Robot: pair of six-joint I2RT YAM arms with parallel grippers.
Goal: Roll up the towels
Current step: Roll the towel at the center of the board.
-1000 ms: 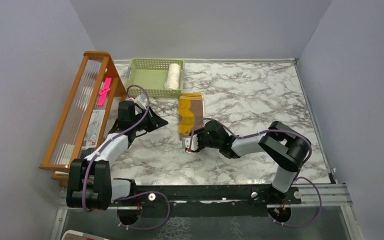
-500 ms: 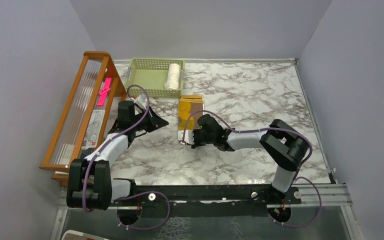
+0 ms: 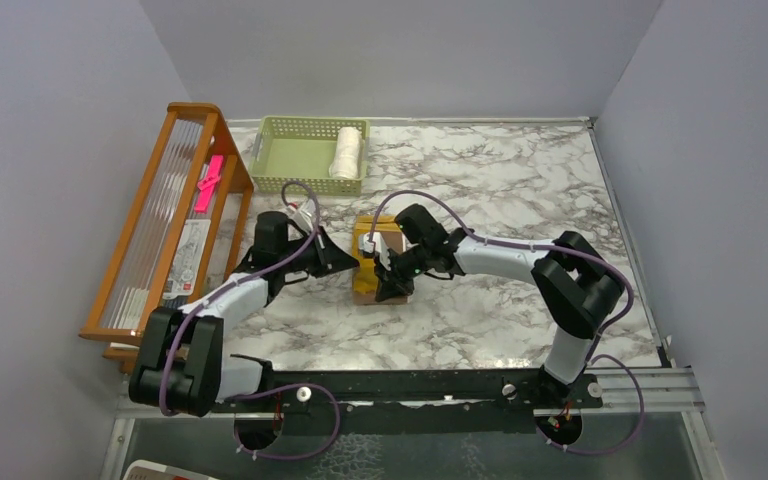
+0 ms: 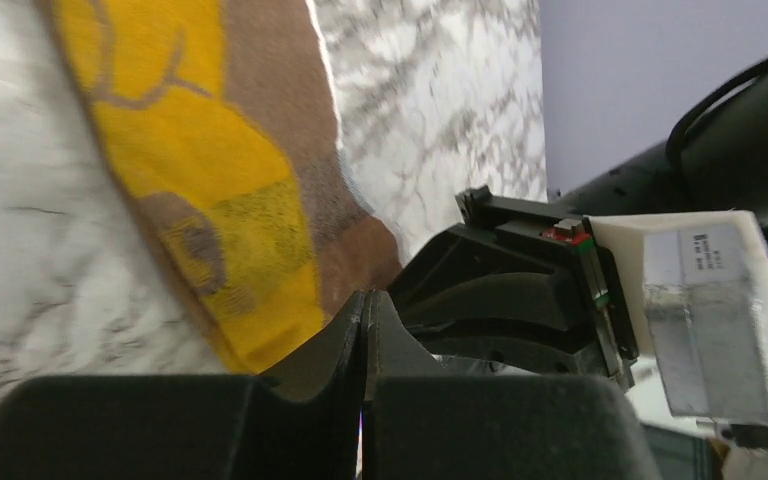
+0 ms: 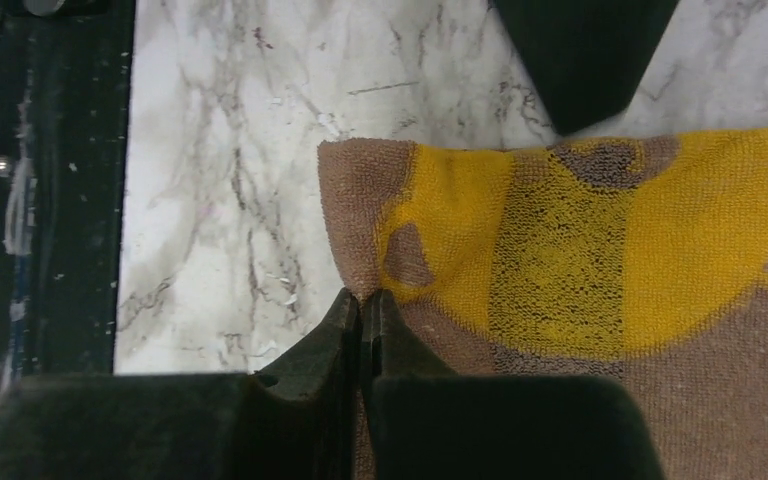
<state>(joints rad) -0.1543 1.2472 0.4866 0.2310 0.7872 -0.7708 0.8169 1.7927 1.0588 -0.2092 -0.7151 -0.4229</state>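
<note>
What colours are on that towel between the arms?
The towel is mustard yellow with brown patches and border; clearest in the right wrist view.

Both my arms reach inward. My left pincer [image 3: 350,265] is fully closed; my right pincer [image 3: 386,290], just beside it, is fully closed too.

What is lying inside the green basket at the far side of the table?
One cream-white towel, rolled, lies at the right end of the green basket. I see nothing else on its floor, but the roll covers the part beneath it.
</note>
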